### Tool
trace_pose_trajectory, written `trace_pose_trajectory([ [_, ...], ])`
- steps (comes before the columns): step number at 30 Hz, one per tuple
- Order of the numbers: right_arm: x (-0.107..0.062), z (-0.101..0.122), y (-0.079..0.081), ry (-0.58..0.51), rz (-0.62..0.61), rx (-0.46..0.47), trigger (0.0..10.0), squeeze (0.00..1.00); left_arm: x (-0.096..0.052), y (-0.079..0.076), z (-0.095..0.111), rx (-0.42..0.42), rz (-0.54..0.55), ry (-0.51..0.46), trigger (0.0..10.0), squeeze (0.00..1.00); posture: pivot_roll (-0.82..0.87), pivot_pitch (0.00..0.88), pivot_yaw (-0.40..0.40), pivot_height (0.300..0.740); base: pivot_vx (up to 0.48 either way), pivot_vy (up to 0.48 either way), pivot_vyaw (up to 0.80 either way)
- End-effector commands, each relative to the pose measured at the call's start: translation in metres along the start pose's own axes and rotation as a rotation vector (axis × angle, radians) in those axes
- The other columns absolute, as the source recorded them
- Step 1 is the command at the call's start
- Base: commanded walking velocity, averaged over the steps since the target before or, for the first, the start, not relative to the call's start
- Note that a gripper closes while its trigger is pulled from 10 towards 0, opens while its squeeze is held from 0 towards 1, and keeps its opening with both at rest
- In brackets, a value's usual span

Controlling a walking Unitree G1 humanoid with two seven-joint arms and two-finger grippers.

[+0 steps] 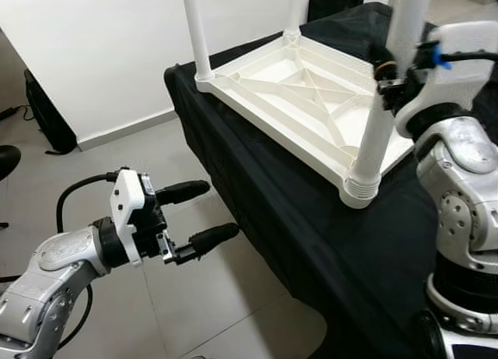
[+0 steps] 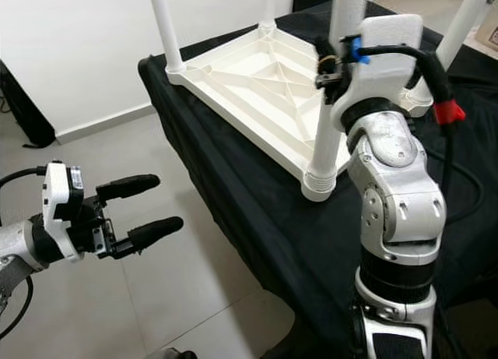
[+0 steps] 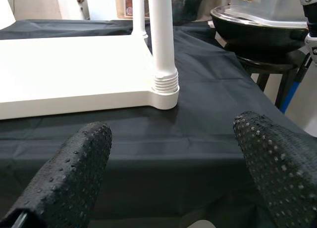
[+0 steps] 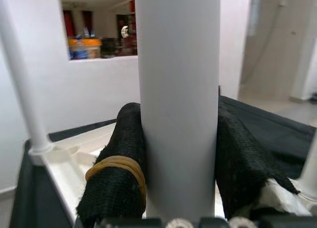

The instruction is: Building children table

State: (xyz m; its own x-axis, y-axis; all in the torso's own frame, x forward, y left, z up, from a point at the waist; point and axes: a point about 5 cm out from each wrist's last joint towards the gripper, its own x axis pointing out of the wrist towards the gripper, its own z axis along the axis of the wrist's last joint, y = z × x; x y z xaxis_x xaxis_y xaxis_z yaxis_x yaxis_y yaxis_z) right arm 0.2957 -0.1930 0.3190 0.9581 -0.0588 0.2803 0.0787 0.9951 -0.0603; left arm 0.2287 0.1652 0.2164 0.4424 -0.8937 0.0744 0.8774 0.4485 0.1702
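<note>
Tabletop (image 1: 311,94), white and inverted, lay on the black cloth (image 1: 296,219) with its near long edge running close to the cloth's drop-off. Right gripper (image 4: 178,154) was clamped on the near-corner leg (image 1: 373,137), which stood upright in its threaded socket at the tabletop's nearest corner. Left gripper (image 1: 198,215) hovered over open floor (image 1: 210,297) beside the cloth's edge, higher than the tabletop, fingers spread and holding nothing. Another leg (image 1: 196,32) stood at the far left corner.

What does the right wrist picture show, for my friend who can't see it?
The right gripper squeezes a white table leg between its two black fingers. Behind it, the upside-down white tabletop lies on a black cloth.
</note>
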Motion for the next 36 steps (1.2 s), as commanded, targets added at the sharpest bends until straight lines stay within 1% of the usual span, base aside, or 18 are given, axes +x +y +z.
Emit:
trace_pose_trajectory([
  [1,-0.005,-0.059,-0.002,0.322,-0.026,0.035,10.0,0.0,-0.001,0.0,-0.002,0.004,0.0,0.018,10.0,0.0,-0.07,0.191,0.047,0.74,0.0,0.0,0.0],
  [3,-0.005,-0.059,-0.002,0.322,-0.026,0.035,10.0,0.0,-0.001,0.0,-0.002,0.004,0.0,0.018,10.0,0.0,-0.07,0.191,0.047,0.74,0.0,0.0,0.0],
  [4,-0.006,-0.058,-0.002,0.306,-0.039,0.077,10.0,0.0,-0.001,0.0,-0.003,0.004,0.001,0.018,10.0,0.0,-0.06,0.192,0.049,0.74,0.0,0.0,0.0],
  [6,-0.006,-0.058,-0.002,0.306,-0.039,0.077,10.0,0.0,-0.001,0.0,-0.003,0.004,0.001,0.018,10.0,0.0,-0.06,0.192,0.049,0.74,0.0,0.0,0.0],
  [8,-0.007,-0.054,-0.002,0.248,-0.03,0.134,10.0,0.0,-0.001,0.001,-0.003,0.006,0.001,0.02,10.0,0.0,-0.06,0.191,0.051,0.74,0.0,0.0,0.0],
  [12,-0.006,-0.05,-0.002,0.211,-0.007,0.113,10.0,0.0,-0.001,0.001,-0.003,0.006,0.0,0.02,10.0,0.0,-0.06,0.191,0.053,0.74,0.0,0.0,0.0],
  [14,-0.004,-0.043,-0.002,0.167,0.031,0.089,10.0,0.0,-0.001,0.001,-0.003,0.006,0.0,0.019,10.0,0.0,-0.06,0.19,0.05,0.74,0.0,0.0,0.0],
  [15,-0.004,-0.043,-0.002,0.167,0.031,0.089,10.0,0.0,-0.001,0.001,-0.003,0.006,0.0,0.019,10.0,0.0,-0.06,0.19,0.05,0.74,0.0,0.0,0.0],
  [18,0.0,-0.034,-0.001,0.107,0.127,0.067,10.0,0.0,-0.001,0.002,-0.004,0.006,0.0,0.019,10.0,0.0,-0.06,0.188,0.049,0.74,0.0,0.0,0.0],
  [19,0.0,-0.034,-0.001,0.107,0.127,0.067,10.0,0.0,-0.001,0.002,-0.004,0.006,0.0,0.019,10.0,0.0,-0.06,0.188,0.049,0.74,0.0,0.0,0.0],
  [20,0.001,-0.021,0.0,0.031,0.269,0.013,10.0,0.0,-0.001,0.002,-0.004,0.007,0.0,0.02,10.0,0.0,-0.06,0.183,0.046,0.74,0.0,0.0,0.0],
  [21,0.001,-0.021,0.0,0.031,0.269,0.013,10.0,0.0,-0.001,0.002,-0.004,0.007,0.0,0.02,10.0,0.0,-0.06,0.183,0.046,0.74,0.0,0.0,0.0],
  [23,0.001,-0.014,-0.003,-0.001,0.348,0.0,10.0,0.0,-0.001,0.002,-0.004,0.008,0.0,0.019,10.0,0.0,-0.06,0.181,0.045,0.74,0.0,0.0,0.0],
  [27,0.002,-0.012,-0.007,-0.015,0.363,-0.008,10.0,0.0,-0.001,0.002,-0.004,0.008,0.001,0.017,10.0,0.0,-0.06,0.181,0.045,0.74,0.0,0.0,0.0],
  [30,0.004,-0.008,-0.023,-0.054,0.382,0.062,10.0,0.0,-0.001,0.002,-0.004,0.01,-0.001,0.018,10.0,0.0,-0.06,0.182,0.046,0.74,0.0,0.0,0.0],
  [33,0.004,-0.01,-0.028,-0.058,0.374,0.087,10.0,0.0,-0.001,0.001,-0.004,0.011,-0.001,0.018,10.0,0.0,-0.06,0.183,0.047,0.74,0.0,0.0,0.0],
  [34,0.004,-0.012,-0.031,-0.057,0.362,0.122,10.0,0.0,-0.002,0.001,-0.004,0.011,-0.001,0.019,10.0,0.0,-0.05,0.185,0.048,0.74,0.0,0.0,0.0],
  [36,0.004,-0.012,-0.031,-0.057,0.362,0.122,10.0,0.0,-0.002,0.001,-0.004,0.011,-0.001,0.019,10.0,0.0,-0.05,0.185,0.048,0.74,0.0,0.0,0.0],
])
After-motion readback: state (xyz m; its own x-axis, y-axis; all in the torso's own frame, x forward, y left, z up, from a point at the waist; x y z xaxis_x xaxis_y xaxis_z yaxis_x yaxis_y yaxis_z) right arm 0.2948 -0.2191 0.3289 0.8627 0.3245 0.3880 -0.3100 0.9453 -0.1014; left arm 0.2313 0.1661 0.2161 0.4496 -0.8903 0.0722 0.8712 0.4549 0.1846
